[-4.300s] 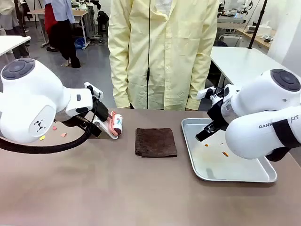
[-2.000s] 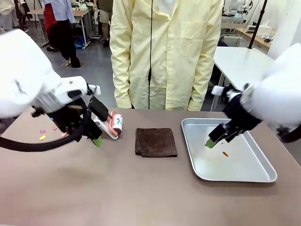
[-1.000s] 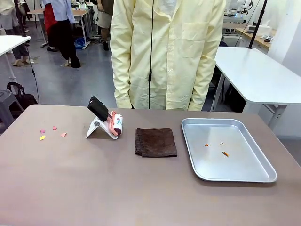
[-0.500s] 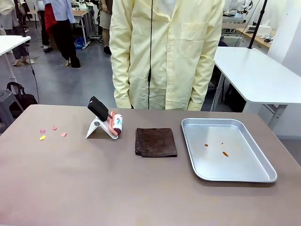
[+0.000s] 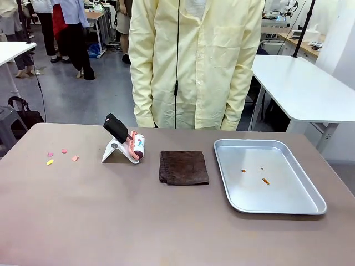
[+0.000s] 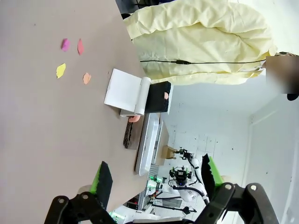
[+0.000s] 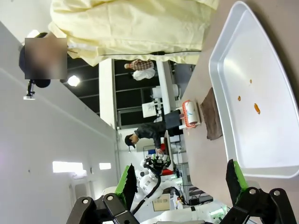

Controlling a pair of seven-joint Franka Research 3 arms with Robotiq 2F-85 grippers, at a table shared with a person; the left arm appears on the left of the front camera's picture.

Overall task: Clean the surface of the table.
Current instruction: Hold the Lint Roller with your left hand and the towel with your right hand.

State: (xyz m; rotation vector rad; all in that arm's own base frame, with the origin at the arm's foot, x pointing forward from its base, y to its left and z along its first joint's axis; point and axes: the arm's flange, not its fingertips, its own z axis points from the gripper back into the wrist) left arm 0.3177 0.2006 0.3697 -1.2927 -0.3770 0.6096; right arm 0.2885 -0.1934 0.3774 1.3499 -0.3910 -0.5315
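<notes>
The taupe table (image 5: 138, 221) carries several small pink and yellow paper scraps (image 5: 62, 155) near its far left. In the left wrist view those scraps (image 6: 70, 58) lie far off on the table (image 6: 32, 121), well beyond my left gripper (image 6: 156, 175). That gripper is open, with nothing between its green-padded fingers. My right gripper (image 7: 180, 179) is open too and holds nothing. It looks from a distance at the silver tray (image 7: 261, 144).
A lint roller on a white stand (image 5: 126, 145) sits left of centre, with a folded brown cloth (image 5: 183, 167) beside it. At the right, the silver tray (image 5: 288, 206) holds a few orange crumbs (image 5: 265, 180). A person in a yellow coat (image 5: 194, 61) stands at the far edge.
Both arms, over the table two seconds ago, have drawn back from it. Over the last second nothing on the table has moved.
</notes>
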